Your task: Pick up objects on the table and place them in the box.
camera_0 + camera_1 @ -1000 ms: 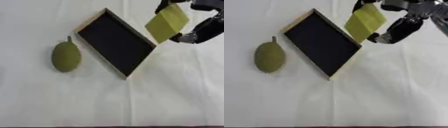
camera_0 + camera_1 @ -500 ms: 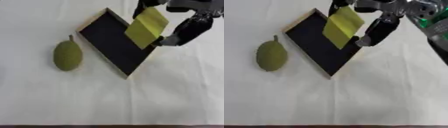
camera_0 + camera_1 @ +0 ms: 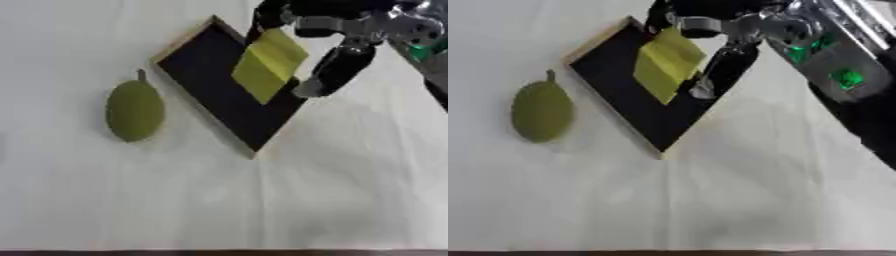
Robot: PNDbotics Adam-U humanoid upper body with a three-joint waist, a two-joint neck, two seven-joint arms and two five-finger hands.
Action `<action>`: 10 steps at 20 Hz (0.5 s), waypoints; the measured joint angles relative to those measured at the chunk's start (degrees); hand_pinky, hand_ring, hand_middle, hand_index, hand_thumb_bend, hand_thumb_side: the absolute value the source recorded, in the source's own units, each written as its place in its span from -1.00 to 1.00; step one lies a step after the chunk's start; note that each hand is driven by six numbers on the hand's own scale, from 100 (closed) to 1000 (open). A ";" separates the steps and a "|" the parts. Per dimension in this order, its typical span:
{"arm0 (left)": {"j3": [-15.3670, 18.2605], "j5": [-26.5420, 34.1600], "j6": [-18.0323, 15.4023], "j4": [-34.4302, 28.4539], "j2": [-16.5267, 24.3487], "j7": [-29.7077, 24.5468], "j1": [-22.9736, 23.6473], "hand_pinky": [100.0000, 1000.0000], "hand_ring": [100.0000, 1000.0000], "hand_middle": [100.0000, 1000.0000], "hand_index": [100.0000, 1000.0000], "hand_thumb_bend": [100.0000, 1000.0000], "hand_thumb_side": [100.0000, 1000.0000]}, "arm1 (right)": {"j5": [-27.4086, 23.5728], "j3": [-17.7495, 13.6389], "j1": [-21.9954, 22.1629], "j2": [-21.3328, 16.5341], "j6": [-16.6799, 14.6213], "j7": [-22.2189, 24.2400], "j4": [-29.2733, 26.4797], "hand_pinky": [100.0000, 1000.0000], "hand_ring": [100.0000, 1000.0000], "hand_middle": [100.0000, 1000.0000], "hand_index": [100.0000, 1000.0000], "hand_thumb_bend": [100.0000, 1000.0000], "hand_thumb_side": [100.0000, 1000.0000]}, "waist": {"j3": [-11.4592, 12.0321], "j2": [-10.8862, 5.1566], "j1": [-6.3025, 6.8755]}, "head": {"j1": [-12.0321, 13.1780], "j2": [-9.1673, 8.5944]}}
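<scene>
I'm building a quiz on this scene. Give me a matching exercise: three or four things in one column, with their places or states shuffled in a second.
1. green fruit
2. yellow block
3. box
4. right hand

a. black inside, pale rim, lying askew
b. curled round a block
c. on the cloth, left of the box
d. held over the box

Pairs: 1-c, 2-d, 3-a, 4-b

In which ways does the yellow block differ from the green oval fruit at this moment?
The yellow block is thick and cube-shaped; the green oval fruit is rounded with a stem. The right hand holds the first, tilted, over the box; the fruit lies on the table, left of the box. Both are yellowish green.
</scene>
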 measured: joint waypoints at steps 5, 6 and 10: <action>0.00 0.02 0.02 0.00 -0.01 -0.02 -0.16 0.67 0.74 0.76 1.00 -0.40 0.49 | 0.31 0.26 -0.12 0.61 -0.64 0.32 1.00 0.69 0.74 0.61 0.74 -0.36 -0.57 | 0.00 0.01 0.00 | 0.00 0.02; 0.00 0.02 0.02 0.00 -0.01 -0.02 -0.16 0.67 0.74 0.76 1.00 -0.40 0.49 | 0.57 0.25 -0.27 0.61 -0.77 0.29 1.07 0.71 0.76 0.63 0.76 -0.35 -0.52 | 0.00 0.01 0.00 | 0.00 0.03; 0.00 0.04 0.03 0.00 -0.01 -0.03 -0.16 0.67 0.74 0.76 1.00 -0.40 0.48 | 1.67 0.09 -0.44 0.62 -1.16 -0.27 1.18 0.71 0.76 0.62 0.78 -0.39 -0.43 | -0.11 0.01 0.00 | 0.01 0.17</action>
